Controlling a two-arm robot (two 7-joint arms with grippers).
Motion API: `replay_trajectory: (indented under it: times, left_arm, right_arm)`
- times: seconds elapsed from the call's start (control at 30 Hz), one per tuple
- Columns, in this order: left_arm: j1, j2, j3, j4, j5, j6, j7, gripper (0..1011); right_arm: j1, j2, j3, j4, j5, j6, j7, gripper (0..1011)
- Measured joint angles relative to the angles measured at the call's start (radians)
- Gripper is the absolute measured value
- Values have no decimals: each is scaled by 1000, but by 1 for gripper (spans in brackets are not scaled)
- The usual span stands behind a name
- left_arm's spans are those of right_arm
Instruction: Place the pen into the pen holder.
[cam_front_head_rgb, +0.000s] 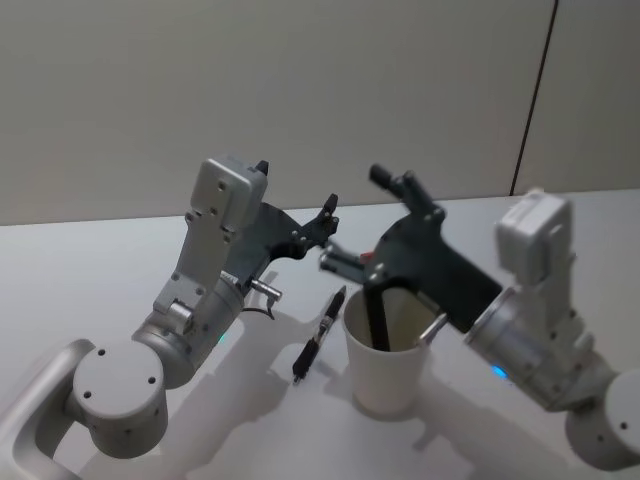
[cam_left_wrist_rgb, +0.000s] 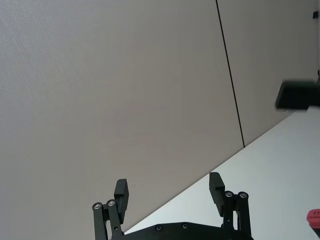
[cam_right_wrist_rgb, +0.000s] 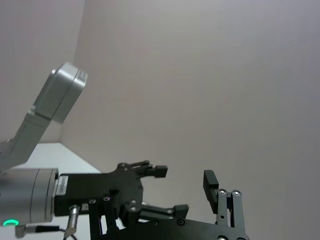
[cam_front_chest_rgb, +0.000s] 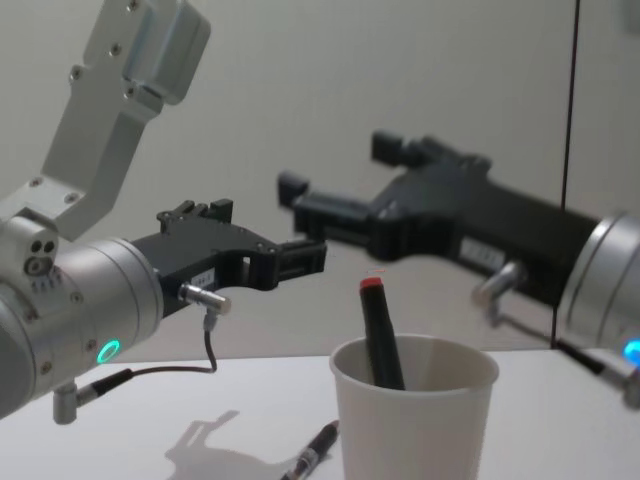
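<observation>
Plainly, the red-tipped pen (cam_front_chest_rgb: 380, 335) (cam_front_head_rgb: 377, 318) stood inside the cup (cam_front_chest_rgb: 420, 440) (cam_front_head_rgb: 385, 385). It leaned a little toward the robot's left, and its red end poked above the rolled rim. The cup sat upright on the white worktop (cam_front_head_rgb: 110, 255), in front of the robot and slightly to its right.

The right tool (cam_front_head_rgb: 355, 218) (cam_front_chest_rgb: 338, 170) hung above and behind the cup. Its fingers were spread wide with nothing between them, and they were clear of the pen's top. Its arm came in from the lower right, with the forearm slanting up toward the middle. So the tool pointed toward the robot's left and away from the body. A blue light glowed on that wrist.

The left arm rose from a bent elbow at the lower left. Its wrist was lifted well above the worktop, with the grey housing uppermost. The left tool (cam_left_wrist_rgb: 169, 185) (cam_front_chest_rgb: 260, 232) pointed to the right, toward the other tool. Its fingers were likewise apart and held nothing. A green light showed on the arm's last joint. The tips of the two tools were near each other, and the head view showed a gap between them.

A black pen (cam_front_head_rgb: 318, 338) (cam_front_chest_rgb: 312, 458) lay flat on the worktop just beside the cup on its left, below the left tool's tips. It ran diagonally, with its far end nearer the cup.
</observation>
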Motion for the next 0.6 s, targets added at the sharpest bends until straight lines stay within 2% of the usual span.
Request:
replay_trajectory:
  times: [0.33, 0.53, 0.6]
  left_arm:
    - [0, 0, 0, 0, 0, 0, 0, 1004]
    - [0, 0, 0, 0, 0, 0, 0, 1004]
    - [0, 0, 0, 0, 0, 0, 0, 1004]
  right_arm:
    - [-16, 43, 47, -70, 72, -36, -66, 1002]
    - [-29, 66, 71, -94, 91, -38, -118, 1002]
    - [-37, 78, 84, -103, 95, -32, -153, 1001]
